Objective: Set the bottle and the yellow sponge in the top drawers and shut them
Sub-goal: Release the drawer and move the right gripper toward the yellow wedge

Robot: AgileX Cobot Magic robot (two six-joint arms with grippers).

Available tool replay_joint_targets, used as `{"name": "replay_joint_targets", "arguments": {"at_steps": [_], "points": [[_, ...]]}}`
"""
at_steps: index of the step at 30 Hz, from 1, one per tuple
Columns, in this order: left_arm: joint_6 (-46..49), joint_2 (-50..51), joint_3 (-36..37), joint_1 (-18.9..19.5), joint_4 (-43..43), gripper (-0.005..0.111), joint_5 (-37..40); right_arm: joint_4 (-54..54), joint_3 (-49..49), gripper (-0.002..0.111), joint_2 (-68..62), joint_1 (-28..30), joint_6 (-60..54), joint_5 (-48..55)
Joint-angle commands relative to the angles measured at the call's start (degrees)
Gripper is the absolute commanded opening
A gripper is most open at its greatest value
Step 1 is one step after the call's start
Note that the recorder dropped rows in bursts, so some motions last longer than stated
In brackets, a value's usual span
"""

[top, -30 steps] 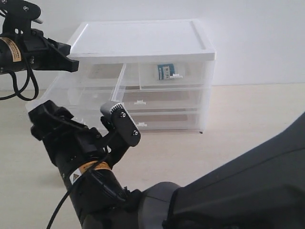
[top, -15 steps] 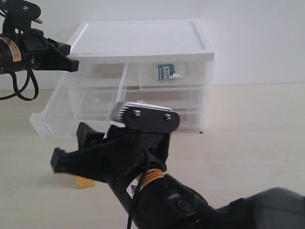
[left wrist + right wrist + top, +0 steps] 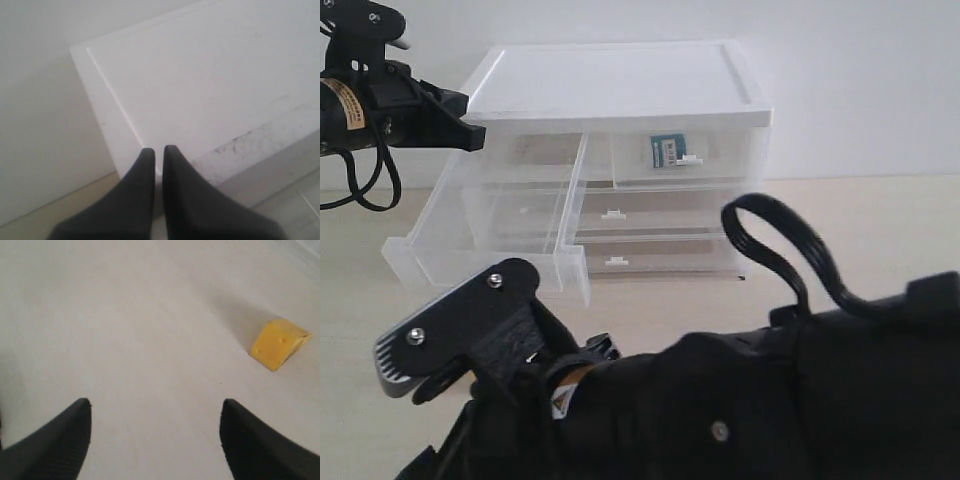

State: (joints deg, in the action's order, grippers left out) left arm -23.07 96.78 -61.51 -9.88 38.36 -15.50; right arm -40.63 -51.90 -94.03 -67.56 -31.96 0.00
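Cabinet [image 3: 620, 90], white-topped, stands at the back of the pale table [image 3: 860, 230] against a white wall. Left top drawer [image 3: 568, 215] is drawn far out toward the camera; its translucent walls show nothing inside from this angle. Right top drawer [image 3: 725, 155] sits flush in the cabinet, its white clip handle facing front. The bottle [image 3: 665, 152] is inside that drawer, its teal body and white label showing through the plastic just beside the handle. Below are two full-width drawers, the upper one [image 3: 650, 205] and the lower one [image 3: 660, 250], both pushed in. Left gripper [image 3: 158, 150] hangs at the cabinet's left upper edge, fingers pressed together with only a hairline between them and nothing in the pinch; the wrist view looks down past them onto the white top's corner. Right arm [image 3: 770, 400] fills the lower part of the exterior view, with a looped cable over it, and blocks the table in front of the cabinet. Right gripper [image 3: 155, 407] is spread wide and empty over bare tabletop. The yellow sponge [image 3: 277, 344], a wedge, lies on the table ahead of those fingers and off to one side, well apart from both tips.
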Motion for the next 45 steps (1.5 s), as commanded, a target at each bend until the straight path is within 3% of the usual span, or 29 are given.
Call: {"name": "replay_joint_targets", "arguments": {"at_steps": [1,13,18,22,26,28,31,33,34,36,37,42,45], "points": [[0.8,0.5,0.1,0.1,-0.1,0.004,2.0,0.8,-5.7,0.069,-4.4,0.4,-1.0,4.6],[0.8,-0.7,0.1,0.1,-0.1,0.004,2.2,1.1,-17.7,0.069,-15.2,2.5,4.4,6.2],[0.8,-1.0,0.1,0.1,-0.1,0.004,2.0,8.6,-17.7,0.069,-13.8,6.1,10.7,21.8],[0.8,-1.0,0.1,0.1,-0.1,0.004,1.7,36.8,-17.7,0.067,-12.5,7.1,35.0,35.6],[0.8,-1.0,0.1,0.1,-0.1,0.004,2.0,67.5,-16.8,0.050,-11.7,5.5,61.2,48.0],[0.8,-1.1,0.1,0.1,-0.1,0.004,2.1,77.9,-13.7,0.046,-10.2,4.3,70.1,44.7],[0.8,-1.1,0.1,0.1,-0.1,0.004,2.1,90.0,-7.9,0.046,-7.4,2.7,85.3,28.8],[0.8,-1.1,0.1,0.1,-0.1,0.004,2.1,103.0,-4.8,0.046,-6.4,2.4,104.9,20.5],[0.8,-1.1,0.1,0.1,-0.1,0.004,2.1,115.8,-3.5,0.046,-6.6,2.4,118.0,17.7],[0.8,-1.1,0.1,0.1,-0.1,0.004,2.1,136.1,-1.9,0.046,-8.0,2.2,144.0,19.1],[0.8,-1.1,0.1,0.1,-0.1,0.004,2.1,140.6,-1.1,0.046,-9.0,1.7,152.0,21.7],[0.8,-1.1,0.1,0.1,-0.1,0.004,1.6,140.6,-3.8,0.046,-13.4,-6.5,152.0,32.2],[0.8,-1.1,0.1,0.1,-0.1,0.004,1.6,140.6,-4.8,0.046,-11.9,-7.1,151.4,31.8]]}}
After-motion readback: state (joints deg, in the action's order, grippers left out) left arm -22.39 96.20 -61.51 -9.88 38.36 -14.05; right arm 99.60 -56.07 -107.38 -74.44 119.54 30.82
